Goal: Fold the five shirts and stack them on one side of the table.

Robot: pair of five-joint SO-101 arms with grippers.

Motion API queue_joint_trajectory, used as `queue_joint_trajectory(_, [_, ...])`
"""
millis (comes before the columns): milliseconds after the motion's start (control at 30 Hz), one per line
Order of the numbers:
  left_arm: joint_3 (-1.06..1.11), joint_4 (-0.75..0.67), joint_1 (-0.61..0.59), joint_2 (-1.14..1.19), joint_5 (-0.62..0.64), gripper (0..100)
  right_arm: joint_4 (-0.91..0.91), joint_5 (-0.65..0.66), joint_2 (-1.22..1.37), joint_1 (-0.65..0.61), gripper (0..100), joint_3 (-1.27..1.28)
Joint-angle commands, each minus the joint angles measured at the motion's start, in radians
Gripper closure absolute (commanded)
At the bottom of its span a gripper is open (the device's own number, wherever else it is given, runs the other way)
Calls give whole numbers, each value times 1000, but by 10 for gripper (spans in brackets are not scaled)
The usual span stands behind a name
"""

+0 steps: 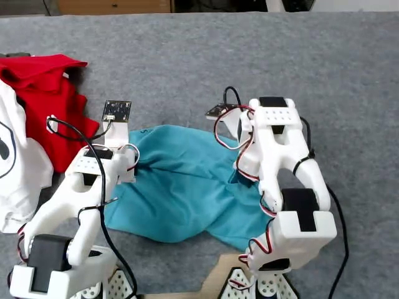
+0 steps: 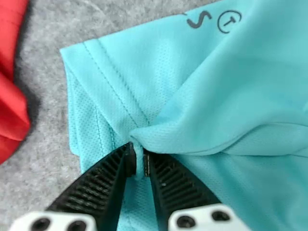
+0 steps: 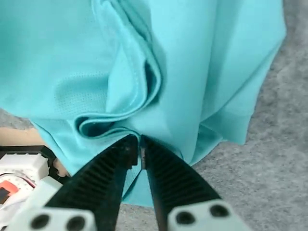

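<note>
- The teal shirt (image 1: 181,187) is seen crumpled in the lower centre of the high view, with raised creases running across it. A stitched sleeve hem and dark printed marks are shown in the left wrist view.
- The shirt is laid on the grey table (image 1: 262,56), between the two arms.
- The left gripper (image 2: 137,161) is clamped on a pinched fold of the teal shirt, close to the sleeve seam, at the shirt's left side in the high view.
- The right gripper (image 3: 140,144) is clenched on a gathered fold at the shirt's right side.
- A red shirt (image 1: 53,103) and a white shirt (image 1: 15,168) are piled together at the left edge of the frame. The red one is separated from the teal shirt by bare table.
</note>
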Motion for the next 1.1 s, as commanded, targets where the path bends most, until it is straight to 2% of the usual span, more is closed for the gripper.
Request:
queue_joint_trajectory(0, [-38,-6,11,2,-5,981,-3,8,-8,21,976,-2])
queue_joint_trajectory(233, [-40,-8,11,2,5,981,51,-52,-59,51,993,-120])
queue_joint_trajectory(500, [-120,25,28,-8,5,981,178,-74,-367,107,994,-344])
queue_joint_trajectory(767, [-620,433,61,-42,5,981,120,-143,-720,208,993,-588])
queue_joint_trajectory(1000, [-1025,582,69,-257,-2,981,5,-147,-914,217,993,-719])
queue_joint_trajectory(1067, [-1097,606,61,-317,-3,981,-26,-184,-957,226,993,-759])
